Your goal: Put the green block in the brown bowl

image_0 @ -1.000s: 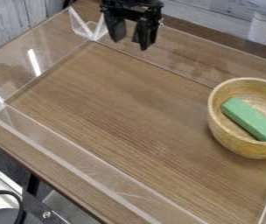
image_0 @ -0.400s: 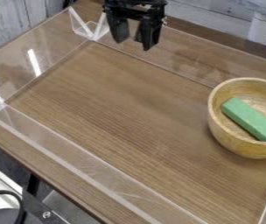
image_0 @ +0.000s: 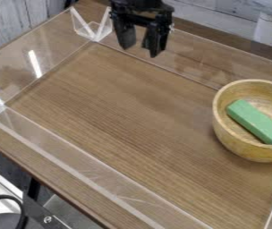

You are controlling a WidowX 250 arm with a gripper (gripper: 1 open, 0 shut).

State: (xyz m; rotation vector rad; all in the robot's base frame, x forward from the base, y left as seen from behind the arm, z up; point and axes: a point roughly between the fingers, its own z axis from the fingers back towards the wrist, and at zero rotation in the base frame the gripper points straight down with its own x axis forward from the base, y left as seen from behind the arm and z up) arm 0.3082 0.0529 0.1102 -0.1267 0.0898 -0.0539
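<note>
"Where is the block (image_0: 258, 122) sitting, and how far along are we?"

"It is lying inside the bowl (image_0: 224, 134), tilting a little, one end toward the rim nearest the bench's right edge; the bowl itself is standing upright near that right edge of the bench (image_0: 114, 116), holding the block wholly within its wall, as far as this view is showing; so I am judging the placing to be done."

"And the gripper (image_0: 140, 47); is it pinching anything?"

"No; its two fingers are standing spread, with a gap between them and nothing showing in it; it is hanging over the far edge of the bench, left of the bowl and well apart from it."

"Is anything else sharing the bowl?"

"Only the block is showing in there; it is leaving part of the bowl's inside bare, toward the left and the far side; I cannot tell how much of its underside is touching the bottom, since the wall and the block itself are hiding that."

"Then what is remaining?"

"Nothing for the block, I am judging; the arm is needing only to keep clear of the bowl; a careless sweep toward the right edge could be knocking the rim and shifting both, so staying away is the sensible course."
</note>
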